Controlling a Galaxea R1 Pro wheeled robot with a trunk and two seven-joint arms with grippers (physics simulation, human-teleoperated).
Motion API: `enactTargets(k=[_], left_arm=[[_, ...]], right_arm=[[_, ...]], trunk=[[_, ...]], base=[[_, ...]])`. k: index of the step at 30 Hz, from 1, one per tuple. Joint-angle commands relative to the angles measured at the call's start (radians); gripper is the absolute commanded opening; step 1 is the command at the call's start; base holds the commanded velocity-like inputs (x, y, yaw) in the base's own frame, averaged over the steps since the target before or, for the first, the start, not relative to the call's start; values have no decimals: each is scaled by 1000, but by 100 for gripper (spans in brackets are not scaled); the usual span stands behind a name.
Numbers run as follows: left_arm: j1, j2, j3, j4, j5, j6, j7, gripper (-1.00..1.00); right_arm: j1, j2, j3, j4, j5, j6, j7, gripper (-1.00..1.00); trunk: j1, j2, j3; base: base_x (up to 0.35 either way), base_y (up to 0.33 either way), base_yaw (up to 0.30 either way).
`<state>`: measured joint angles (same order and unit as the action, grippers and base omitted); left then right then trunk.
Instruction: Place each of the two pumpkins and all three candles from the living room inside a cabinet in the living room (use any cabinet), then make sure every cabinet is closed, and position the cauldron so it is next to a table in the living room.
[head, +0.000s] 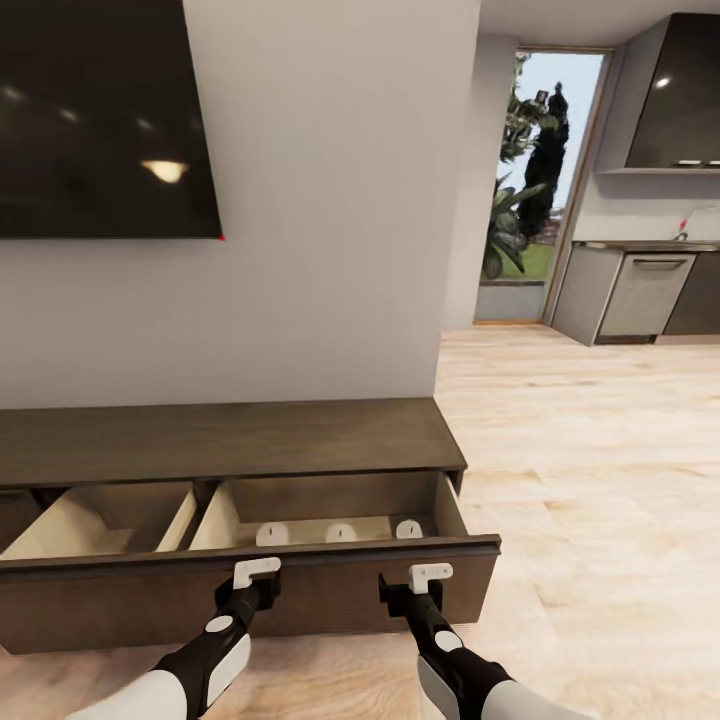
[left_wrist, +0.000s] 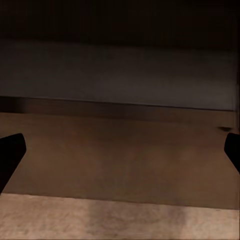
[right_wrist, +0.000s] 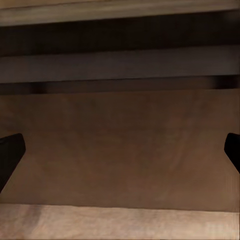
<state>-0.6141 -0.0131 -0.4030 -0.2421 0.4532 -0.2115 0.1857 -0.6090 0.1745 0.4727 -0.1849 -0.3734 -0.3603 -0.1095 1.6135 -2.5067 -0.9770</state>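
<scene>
Presently: cabinet (head: 230, 440) drawer (head: 250, 590) open at 6 o'clock; both jaws wide, empty; push its front squarely, evenly.

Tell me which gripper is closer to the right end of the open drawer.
Right. The right gripper sits against the drawer front not far from its right end, while the left gripper is at the same front but nearer its middle, farther from that end.
</scene>
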Motion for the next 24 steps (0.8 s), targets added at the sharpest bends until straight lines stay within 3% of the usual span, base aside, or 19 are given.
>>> enactTargets(k=[1, 24], left_arm=[[-1, 0, -10, 0, 4, -3, 5, 100], [-1, 0, -10, 0, 4, -3, 5, 100]], right_arm=[[-1, 0, 9, 1, -7, -3, -5, 100], [-1, 0, 9, 1, -7, -3, -5, 100]], trunk=[[0, 0, -1], [0, 0, -1]], base=[[201, 0, 0], [207, 0, 0]])
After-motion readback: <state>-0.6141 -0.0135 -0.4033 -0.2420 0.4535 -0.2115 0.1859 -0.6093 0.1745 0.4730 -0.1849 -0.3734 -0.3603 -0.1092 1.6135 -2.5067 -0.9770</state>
